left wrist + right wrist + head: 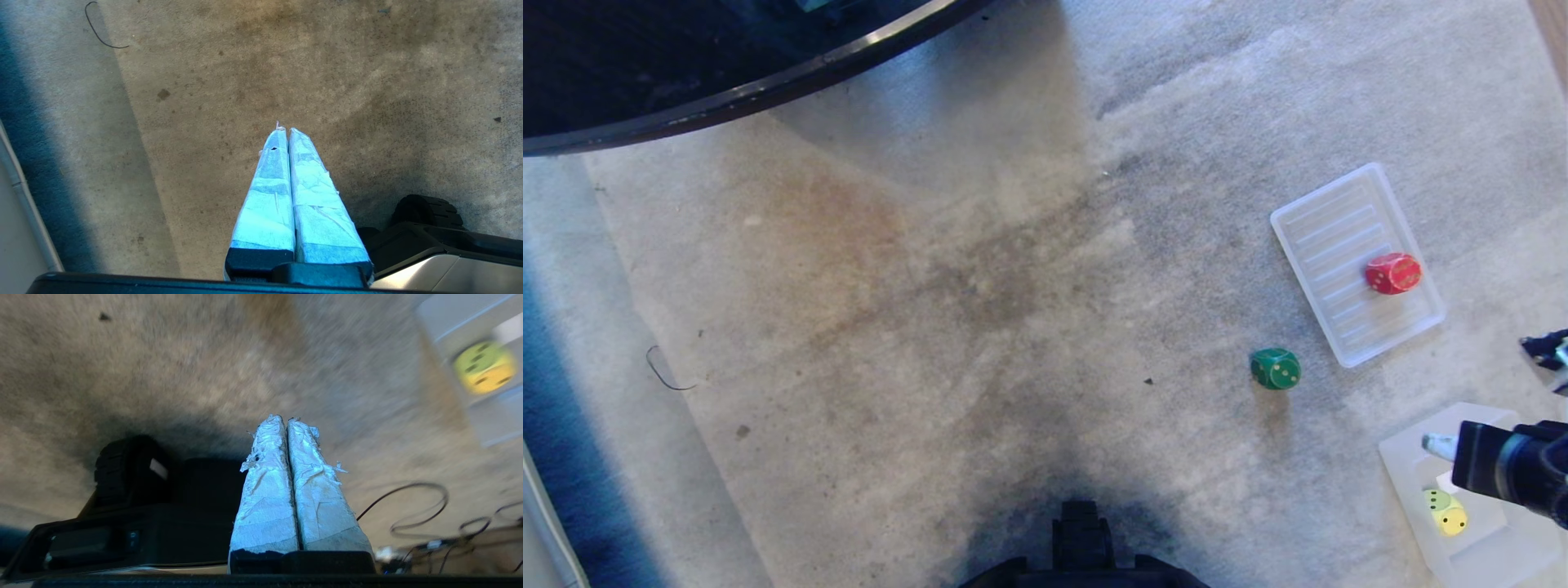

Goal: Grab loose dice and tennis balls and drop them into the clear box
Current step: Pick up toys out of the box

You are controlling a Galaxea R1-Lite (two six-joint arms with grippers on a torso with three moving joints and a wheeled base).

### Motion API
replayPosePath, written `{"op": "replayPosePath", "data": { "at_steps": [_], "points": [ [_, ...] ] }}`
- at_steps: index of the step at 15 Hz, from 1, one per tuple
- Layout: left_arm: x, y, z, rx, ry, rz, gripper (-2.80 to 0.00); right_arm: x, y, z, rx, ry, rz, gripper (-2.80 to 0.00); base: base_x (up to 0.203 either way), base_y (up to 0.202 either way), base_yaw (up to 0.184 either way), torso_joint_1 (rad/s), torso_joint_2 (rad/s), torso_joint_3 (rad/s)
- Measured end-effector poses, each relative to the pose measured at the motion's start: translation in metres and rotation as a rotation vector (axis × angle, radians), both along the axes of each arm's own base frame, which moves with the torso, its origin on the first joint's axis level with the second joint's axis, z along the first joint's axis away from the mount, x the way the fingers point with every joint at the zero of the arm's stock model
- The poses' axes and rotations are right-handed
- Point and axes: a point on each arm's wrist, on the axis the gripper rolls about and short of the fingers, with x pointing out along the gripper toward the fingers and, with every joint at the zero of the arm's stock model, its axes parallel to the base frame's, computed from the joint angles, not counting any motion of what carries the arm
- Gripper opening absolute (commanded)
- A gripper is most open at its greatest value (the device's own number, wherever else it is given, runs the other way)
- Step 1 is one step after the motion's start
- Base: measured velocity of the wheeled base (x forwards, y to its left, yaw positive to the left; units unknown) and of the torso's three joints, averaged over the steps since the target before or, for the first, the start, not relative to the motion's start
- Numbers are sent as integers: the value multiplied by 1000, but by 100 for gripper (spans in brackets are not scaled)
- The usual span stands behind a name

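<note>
Nearest the robot, the black moulded front of its base (1082,547) juts onto a short-pile grey carpet (980,327), matted and stained brownish in a broad patch, with a deep blue strip along its left edge. The left gripper (287,130) hangs over that carpet beside the base, its two long tapered fingers (265,196) wrapped in crinkled pale tape and pressed flat together with nothing between them. The right gripper (284,418), taped the same way with frayed edges at the tips, is likewise clenched on nothing; in the head view its dark arm reaches in from the right edge above the clear box (1409,457), a frosted, round-cornered plastic tub with low walls. Inside the box lies the yellow die (1452,520), a chunky cube with dark pips; its top face looks yellow-green in the light. Farther out the dark green die (1275,368) sits alone on the carpet, round-cornered with pale pips. Beyond it lies a flat translucent tray (1327,220) with raised ribs, set at an angle, and the red die (1393,273) rests on its near right part. Farthest away, a glossy black curved edge (768,86) crosses the upper left corner.
</note>
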Motion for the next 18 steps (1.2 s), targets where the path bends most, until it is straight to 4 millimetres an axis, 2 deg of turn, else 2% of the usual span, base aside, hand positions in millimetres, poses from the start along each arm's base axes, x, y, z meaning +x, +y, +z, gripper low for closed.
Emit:
{"op": "replayPosePath", "data": {
  "at_steps": [2,5,8,9,18],
  "points": [
    [0,0,0,0,0,0,-280,26,13,-20,57,69,8,-280,0,0,0,0,0,0],
    [0,0,0,0,0,0,-280,61,27,-43,76,51,34,-280,0,0,0,0,0,0],
    [0,0,0,0,0,0,-280,83,25,-60,29,22,52,-280,0,0,0,0,0,0],
    [0,0,0,0,0,0,-280,88,23,-63,14,11,53,0,0,0,0,0,0,0],
    [0,0,0,0,0,0,-280,128,13,-81,-142,-158,155,0,0,0,0,0,0,0]
  ]
}}
